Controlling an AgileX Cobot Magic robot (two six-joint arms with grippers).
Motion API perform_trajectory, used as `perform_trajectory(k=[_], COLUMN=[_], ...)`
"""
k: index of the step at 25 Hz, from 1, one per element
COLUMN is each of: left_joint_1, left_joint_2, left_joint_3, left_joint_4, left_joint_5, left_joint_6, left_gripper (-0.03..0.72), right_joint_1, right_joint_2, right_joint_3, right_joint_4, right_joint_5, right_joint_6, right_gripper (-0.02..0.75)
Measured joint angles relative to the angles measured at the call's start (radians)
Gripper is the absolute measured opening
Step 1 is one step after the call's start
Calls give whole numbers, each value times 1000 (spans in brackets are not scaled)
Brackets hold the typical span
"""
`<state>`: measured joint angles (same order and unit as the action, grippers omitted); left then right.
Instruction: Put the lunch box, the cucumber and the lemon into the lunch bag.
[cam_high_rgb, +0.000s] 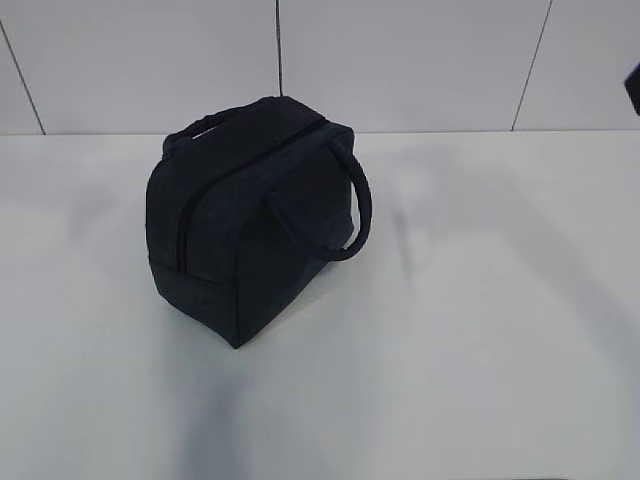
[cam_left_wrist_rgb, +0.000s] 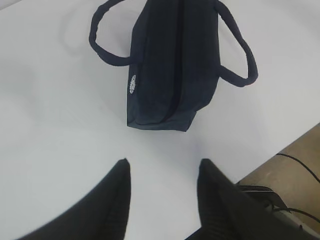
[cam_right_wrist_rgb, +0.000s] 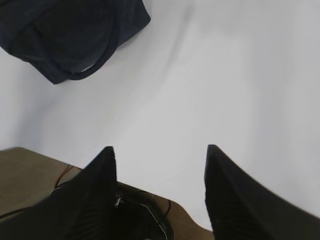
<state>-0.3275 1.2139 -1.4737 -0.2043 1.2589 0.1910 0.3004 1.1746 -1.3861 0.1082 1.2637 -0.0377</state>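
On the left half of the white table (cam_high_rgb: 500, 350) stands the lunch bag (cam_high_rgb: 245, 225), a boxy dark navy fabric bag with two loop handles, upright and resting on its base. In the exterior view its top zipper (cam_high_rgb: 185, 225) runs as a dark line along the ridge and down the near end, and it appears closed; the left wrist view shows the same seam drawn together along the top, with a small round white logo (cam_left_wrist_rgb: 132, 84) on one side panel. No silver lining is exposed in any view.

The lunch box, the cucumber and the lemon appear in none of the three views. Whether they are already inside the closed bag or are lying out of frame cannot be told. Judged from the closed zipper, either the packing is finished or it has not begun; the pictures do not settle which.

The left gripper (cam_left_wrist_rgb: 162, 167) hangs above bare table just short of the bag's near end, its two dark fingers parted with nothing between them and touching nothing.

The right gripper (cam_right_wrist_rgb: 160, 152) hangs over the table's edge, well apart from the bag, which shows only at the top left corner of its view. Its fingers stand wider apart, also empty and in contact with nothing.
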Motion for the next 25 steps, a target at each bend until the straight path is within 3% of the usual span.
perform_trajectory(k=[13, 25], left_joint_1=[0, 0], left_joint_2=[-323, -674], left_joint_3=[284, 430], left_joint_4=[3, 1], left_joint_5=[2, 4], left_joint_6=[0, 0], left_gripper=[317, 308], right_joint_1=[0, 0], right_joint_2=[-516, -905], right_joint_3=[353, 688], right_joint_4=[13, -11], right_joint_5=[-18, -107], right_joint_6=[-28, -30], right_gripper=[421, 421])
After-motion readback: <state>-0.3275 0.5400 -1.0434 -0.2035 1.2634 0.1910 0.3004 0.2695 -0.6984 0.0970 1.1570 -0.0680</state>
